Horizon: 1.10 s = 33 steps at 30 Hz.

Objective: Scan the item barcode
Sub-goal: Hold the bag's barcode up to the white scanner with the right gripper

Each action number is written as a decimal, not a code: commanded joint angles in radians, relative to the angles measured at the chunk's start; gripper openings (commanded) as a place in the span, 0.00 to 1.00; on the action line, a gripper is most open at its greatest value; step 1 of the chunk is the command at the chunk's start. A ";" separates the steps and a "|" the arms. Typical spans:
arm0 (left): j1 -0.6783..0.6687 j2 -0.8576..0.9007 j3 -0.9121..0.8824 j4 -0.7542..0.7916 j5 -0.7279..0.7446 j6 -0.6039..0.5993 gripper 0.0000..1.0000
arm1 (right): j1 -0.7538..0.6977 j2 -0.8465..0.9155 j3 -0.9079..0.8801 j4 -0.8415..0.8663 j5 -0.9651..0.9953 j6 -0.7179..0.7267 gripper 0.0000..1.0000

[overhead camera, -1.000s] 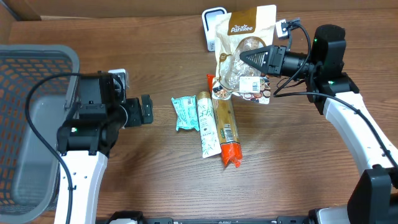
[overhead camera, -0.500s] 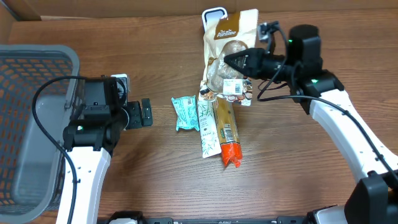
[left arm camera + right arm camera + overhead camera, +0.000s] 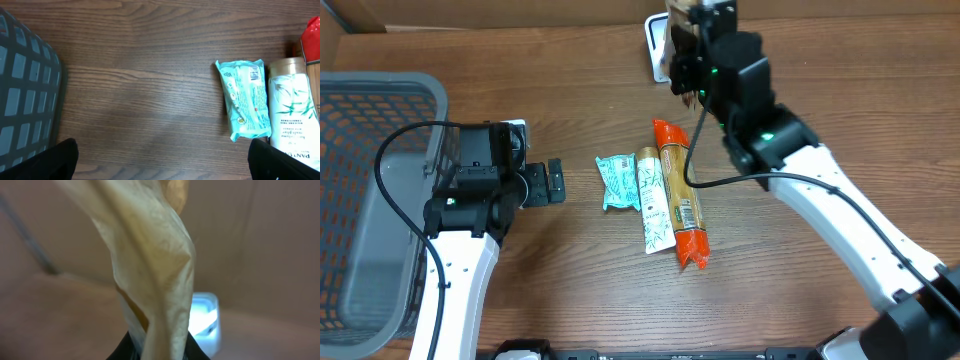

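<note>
Snack bag (image 3: 155, 265) at scanner (image 3: 204, 314)
Right hand (image 3: 159, 352) clenched on it to present the barcode; left hand (image 3: 552, 183) released, idle.

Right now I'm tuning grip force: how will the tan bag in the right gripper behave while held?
Probably floppy: the tan bag looks creased and folded. Likely light for its size, since a pinch at one end holds it up.

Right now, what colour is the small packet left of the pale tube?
Small plastic packet: mint green with white markings, clearest in left wrist view.
</note>
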<state>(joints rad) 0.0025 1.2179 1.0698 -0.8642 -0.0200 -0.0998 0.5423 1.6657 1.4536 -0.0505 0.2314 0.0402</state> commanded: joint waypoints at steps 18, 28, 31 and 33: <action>0.005 0.005 -0.008 0.002 -0.013 0.018 1.00 | -0.064 0.632 0.184 0.793 0.193 -0.856 0.04; 0.005 0.005 -0.008 0.002 -0.013 0.018 1.00 | -0.114 0.787 0.392 0.688 -0.040 -0.908 0.04; 0.005 0.005 -0.008 0.002 -0.013 0.018 1.00 | -0.100 0.787 0.392 0.676 -0.050 -0.943 0.04; 0.005 0.005 -0.008 0.002 -0.013 0.018 1.00 | -0.089 0.787 0.392 0.676 -0.050 -0.974 0.04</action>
<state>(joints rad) 0.0025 1.2179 1.0660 -0.8642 -0.0235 -0.0971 0.4263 2.4615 1.8111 0.6250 0.2329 -0.8818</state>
